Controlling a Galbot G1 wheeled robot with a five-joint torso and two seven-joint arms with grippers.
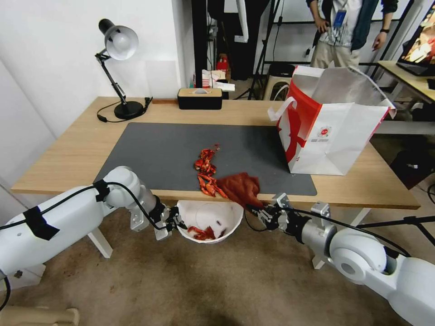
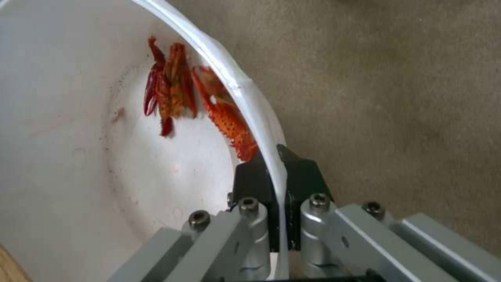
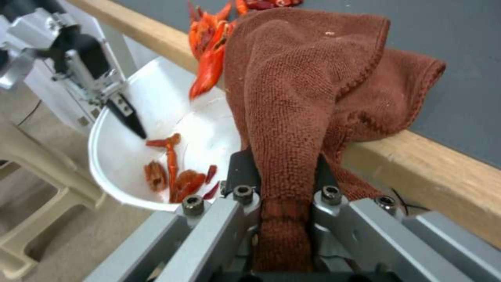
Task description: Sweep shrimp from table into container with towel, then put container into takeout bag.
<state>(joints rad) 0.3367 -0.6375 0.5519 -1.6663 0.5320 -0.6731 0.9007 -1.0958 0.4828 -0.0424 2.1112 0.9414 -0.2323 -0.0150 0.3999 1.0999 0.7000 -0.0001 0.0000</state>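
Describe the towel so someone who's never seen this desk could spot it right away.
Start at the dark grey mat on the wooden table, then go to its near edge. The towel droops over that edge, pinched by the right gripper. It is dull rust-red cloth, unlike the brighter shrimp beside it.

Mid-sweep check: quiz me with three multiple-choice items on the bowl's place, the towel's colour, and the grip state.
1. Where is the container?
A. on the grey mat
B. below the table's front edge
C. inside the takeout bag

2. What colour is the towel?
A. rust-red
B. white
C. blue

3. What does the left tool clamp?
A. nothing
B. the towel
C. the container's rim

Answers: 1 B, it hangs under the edge by the shrimp; 2 A, duller than the shellfish; 3 C, its fingers pinch the white rim, while the right tool holds the towel.
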